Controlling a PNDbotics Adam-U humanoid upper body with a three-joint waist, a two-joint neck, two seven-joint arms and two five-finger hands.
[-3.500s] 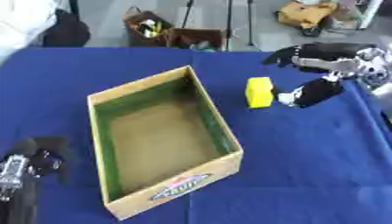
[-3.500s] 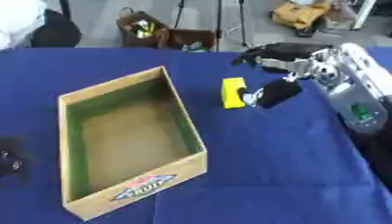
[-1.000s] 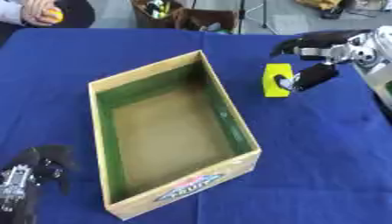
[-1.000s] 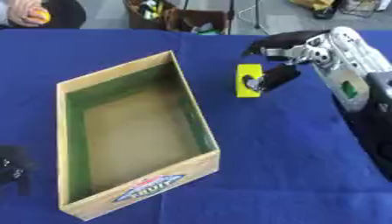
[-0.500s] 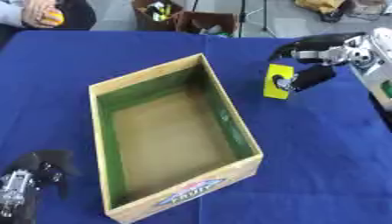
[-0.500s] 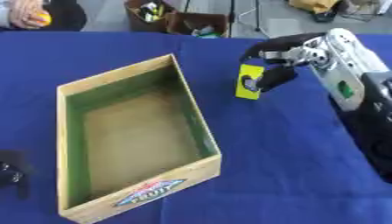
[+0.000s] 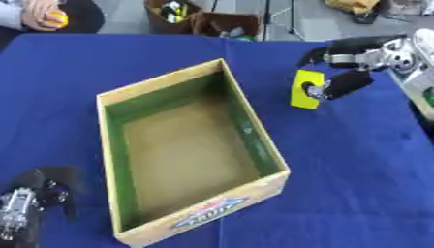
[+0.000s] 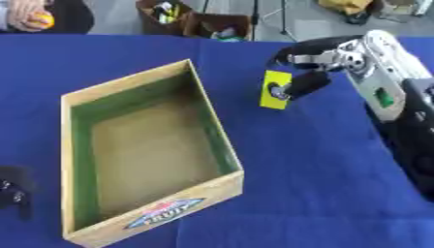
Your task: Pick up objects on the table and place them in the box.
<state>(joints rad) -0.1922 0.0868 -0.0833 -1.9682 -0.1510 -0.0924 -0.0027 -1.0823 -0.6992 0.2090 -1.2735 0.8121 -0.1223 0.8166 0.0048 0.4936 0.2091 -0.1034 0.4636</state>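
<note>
Yellow block (image 7: 303, 89) is what I'm dealing with right now, and my right hand (image 7: 352, 72) is open at it, thumb on the face toward me and the other fingers above it, not gripping. It looks to be resting on the blue table (image 7: 356, 184), with the flat face turned toward my head camera, so I can see a small dark round mark on that face right where my thumb tip sits. My thumb tip is at about the middle of that face.

Box (image 7: 192, 150) sits to the left of my right hand and a bit nearer to me, open top, green inside walls, tan floor, nothing in it that I can see. The block is just beyond the box's far right corner, not over the opening yet. My guess is the next bit is gripping it and carrying it left and toward me until it's above the floor of the box, then opening up. The rim wall nearest the block is the thing to watch, since the block's lower edge could clip it if I go in too low.

My left hand (image 7: 25, 208) is parked down by the lower left corner, near the box's near left side, fingers relaxed and pointing out roughly level, holding nothing. It's out of the way, so the box has room.
</note>
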